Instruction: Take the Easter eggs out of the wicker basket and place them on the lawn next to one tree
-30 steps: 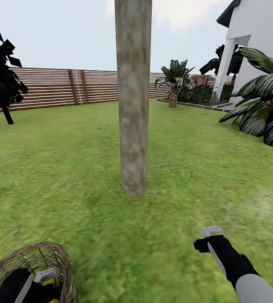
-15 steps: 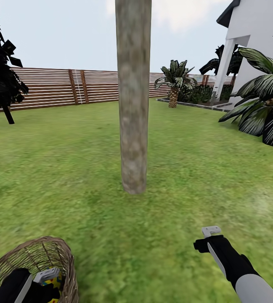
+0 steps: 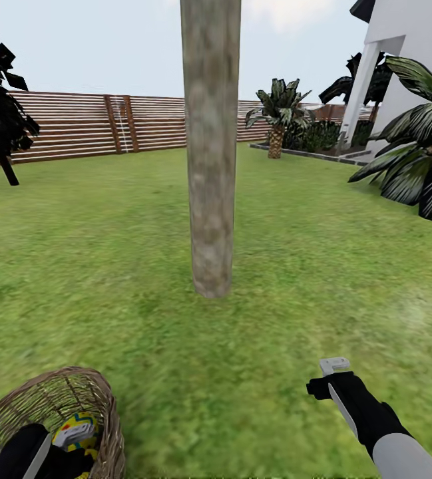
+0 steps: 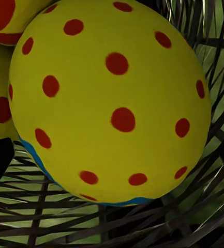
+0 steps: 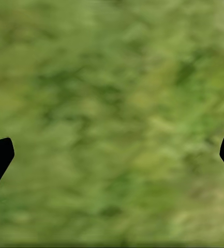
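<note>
L claw (image 3: 76, 436) inside brown woven wicker basket (image 3: 102, 406) at 7 o'clock, fingers wide either side of yellow red-dotted egg (image 4: 109, 103); grey-brown tree trunk (image 3: 210, 166) 12 o'clock; R claw (image 3: 334, 365) wide, over lawn (image 3: 275, 299)

The right arm (image 3: 402, 459) wears a pale grey shell ending in a black wrist. Its gripper (image 3: 334, 364) is black, blocky. The left arm (image 3: 22, 456) is black, trimmed grey.
</note>
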### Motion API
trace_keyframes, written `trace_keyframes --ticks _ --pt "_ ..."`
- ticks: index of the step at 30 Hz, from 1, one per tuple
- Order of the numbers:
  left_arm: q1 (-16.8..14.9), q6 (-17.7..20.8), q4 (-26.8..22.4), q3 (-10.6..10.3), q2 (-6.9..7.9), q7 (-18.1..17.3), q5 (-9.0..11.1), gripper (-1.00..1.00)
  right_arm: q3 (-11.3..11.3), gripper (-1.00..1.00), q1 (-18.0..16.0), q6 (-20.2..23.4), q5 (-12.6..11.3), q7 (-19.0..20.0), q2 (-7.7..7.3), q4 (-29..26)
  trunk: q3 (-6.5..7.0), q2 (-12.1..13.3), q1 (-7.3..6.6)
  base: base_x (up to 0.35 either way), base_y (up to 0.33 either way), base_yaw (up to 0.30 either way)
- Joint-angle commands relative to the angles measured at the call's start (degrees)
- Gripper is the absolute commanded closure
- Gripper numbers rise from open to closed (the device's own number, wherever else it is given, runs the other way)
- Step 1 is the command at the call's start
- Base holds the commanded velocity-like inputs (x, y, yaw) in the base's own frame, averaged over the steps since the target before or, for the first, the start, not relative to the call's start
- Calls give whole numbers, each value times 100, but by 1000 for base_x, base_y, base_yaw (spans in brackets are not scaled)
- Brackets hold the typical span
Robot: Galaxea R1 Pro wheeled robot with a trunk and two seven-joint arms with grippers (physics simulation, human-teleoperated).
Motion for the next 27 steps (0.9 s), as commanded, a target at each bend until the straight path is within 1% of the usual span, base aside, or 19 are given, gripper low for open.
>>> trace_keyframes --ticks 1,10,12,15,19,25,27 --pt "-2 32 -5 10 -1 6 31 -100 26 -100 -2 33 29 1 -4 -10 -6 -3 -1 0 0 0" --pt "-2 32 -5 10 -9 6 38 -100 26 -100 -2 35 29 1 -1 -13 -6 -3 -1 0 0 0" --pt "-2 32 -5 10 -9 6 39 -100 26 -100 -2 35 29 1 -1 -13 -50 -5 4 0 0 0" --pt "-2 32 -5 10 -5 6 40 -100 26 -100 -2 34 29 1 32 -13 -117 -9 11 0 0 0" --pt "-2 32 -6 10 -1 6 36 -100 26 -100 -2 33 37 1 100 -13 -117 -9 11 0 0 0" --pt "-2 32 -6 10 -4 6 32 -100 32 -100 -2 28 38 1 121 -5 -117 -9 11 0 0 0" --pt "-2 32 -5 10 -7 6 33 -100 29 -100 -2 27 38 1 149 -5 -117 -9 11 0 0 0"
